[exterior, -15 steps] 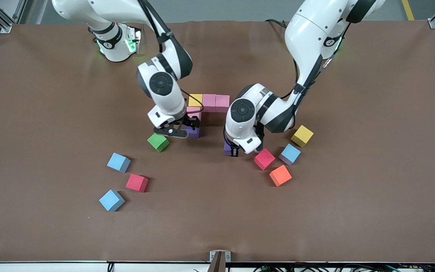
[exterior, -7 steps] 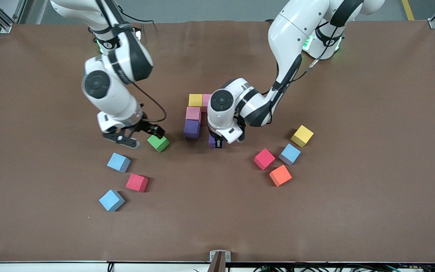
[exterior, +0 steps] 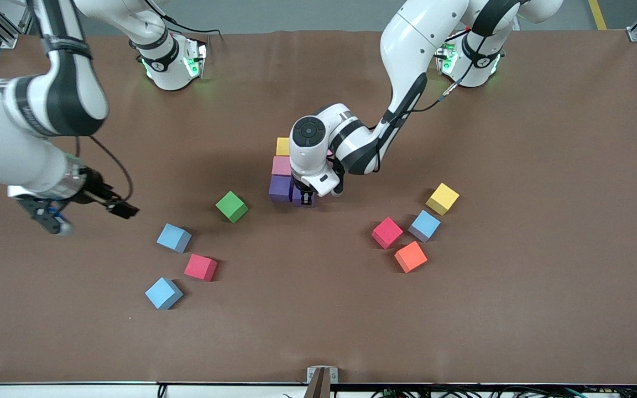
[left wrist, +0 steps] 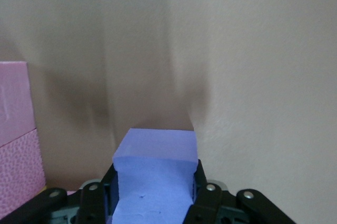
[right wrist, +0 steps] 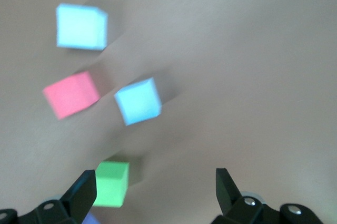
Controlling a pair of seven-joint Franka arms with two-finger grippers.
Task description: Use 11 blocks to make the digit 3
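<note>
High front camera, two wrist close-ups

The left gripper, clamped on a small matte purple foam cube, has travelled from beside the red foam cube toward the right arm's end of the table and now sits just beside the other purple foam cube of the multicoloured column, at its three o'clock. The right gripper, fingers spread wide, has swung away from that column, past the green foam cube, out toward nine o'clock over bare brown table. The left arm now hides both pink cubes at the yellow foam cube's three o'clock.
</note>
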